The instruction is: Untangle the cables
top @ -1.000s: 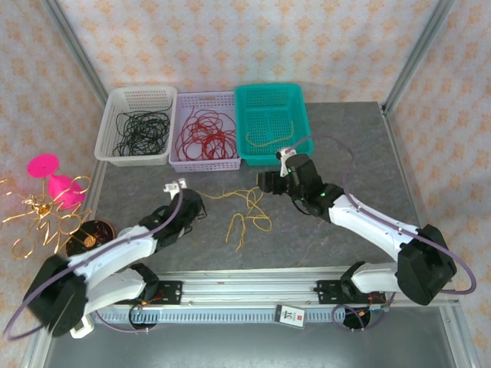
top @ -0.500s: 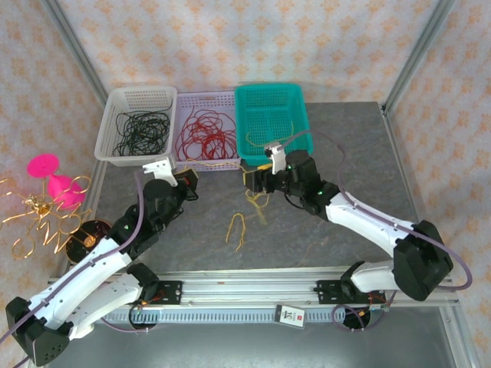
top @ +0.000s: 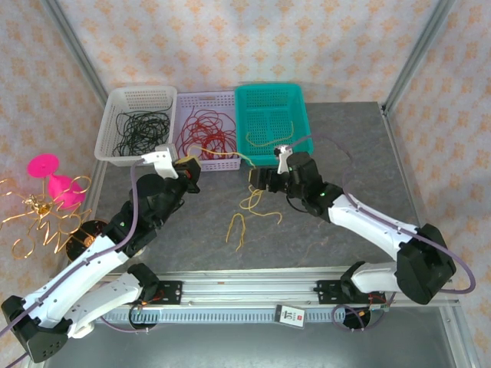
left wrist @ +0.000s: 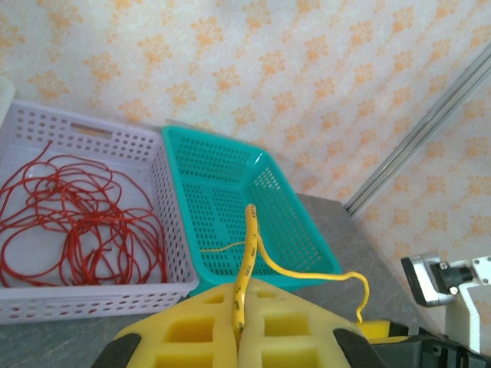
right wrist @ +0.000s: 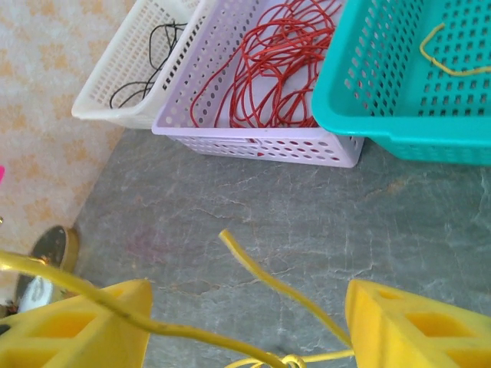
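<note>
The left claw (left wrist: 239, 326) was found clamped on a yellow cable (left wrist: 249, 253). Its foam pads were pressed together, and the wire rose from between them and bent off to the right. In the top view this claw was held raised at the front edge of the lilac basket (top: 201, 163). The gripped cable was carried off the desk (top: 360, 130) and ran across toward the right claw (top: 257, 179).

The pads of the right claw were seen set well apart. In its wrist view a yellow strand was seen running across the pad on the left. A loose yellow end stuck up in the gap between the pads. Nothing was pinched there, and it could not be told whether the strand touched the pad.

The other yellow cables (top: 249, 211) were left in a loose tangle on the desk, just below the right claw and between the two arms. The red cables (top: 205, 134) were coiled inside the lilac basket. A single yellow length (top: 268, 139) was lying in the teal basket (top: 301, 115) beside it. Black wires (top: 140, 130) were heaped in the white basket (top: 107, 123) at the left end of the row. A golden curly ornament (top: 38, 218) was seen at the far left.
</note>
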`<action>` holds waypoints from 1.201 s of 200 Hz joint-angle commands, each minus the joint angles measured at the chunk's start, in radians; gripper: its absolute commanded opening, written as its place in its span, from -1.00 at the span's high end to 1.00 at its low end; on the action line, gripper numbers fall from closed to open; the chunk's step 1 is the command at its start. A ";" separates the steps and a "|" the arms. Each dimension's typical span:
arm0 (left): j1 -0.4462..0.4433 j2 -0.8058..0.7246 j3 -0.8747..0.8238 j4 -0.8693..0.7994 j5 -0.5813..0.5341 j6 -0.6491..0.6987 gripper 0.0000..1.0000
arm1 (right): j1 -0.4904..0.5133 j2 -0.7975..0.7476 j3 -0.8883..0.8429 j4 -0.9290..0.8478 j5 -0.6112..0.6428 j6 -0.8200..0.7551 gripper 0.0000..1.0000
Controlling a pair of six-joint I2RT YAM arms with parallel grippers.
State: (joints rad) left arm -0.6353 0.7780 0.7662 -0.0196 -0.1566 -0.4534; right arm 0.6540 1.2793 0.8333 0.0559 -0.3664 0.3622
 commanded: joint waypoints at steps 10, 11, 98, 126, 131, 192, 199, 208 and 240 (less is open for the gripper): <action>-0.007 0.019 0.030 0.117 0.014 0.046 1.00 | 0.001 -0.082 -0.024 -0.073 -0.019 0.098 -0.36; -0.007 0.019 0.030 0.119 0.014 0.047 1.00 | 0.001 -0.086 -0.026 -0.074 -0.018 0.096 -0.36; -0.026 0.099 0.089 0.128 0.008 0.078 1.00 | -0.005 -0.309 -0.267 0.080 -0.096 0.038 -0.41; -0.045 0.108 0.114 0.105 -0.002 0.080 1.00 | 0.006 -0.191 -0.317 0.354 -0.135 0.141 -0.30; -0.049 0.108 0.118 0.098 -0.006 0.082 1.00 | 0.007 -0.172 -0.327 0.396 -0.136 0.151 -0.29; -0.067 0.116 0.185 0.045 -0.040 0.118 1.00 | 0.007 -0.011 -0.392 0.556 -0.019 0.128 0.33; -0.069 0.118 0.204 0.031 -0.055 0.131 1.00 | 0.007 -0.009 -0.410 0.552 -0.016 0.126 0.43; -0.069 0.120 0.224 0.022 -0.077 0.151 1.00 | 0.007 -0.011 -0.434 0.539 -0.009 0.118 0.54; -0.069 0.151 0.318 0.020 -0.107 0.238 1.00 | 0.007 -0.021 -0.507 0.453 0.043 0.075 0.73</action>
State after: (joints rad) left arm -0.7017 0.9127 0.9890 -0.0055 -0.2005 -0.3077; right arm 0.6586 1.2640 0.3798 0.5541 -0.3973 0.4767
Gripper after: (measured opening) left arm 0.058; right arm 0.154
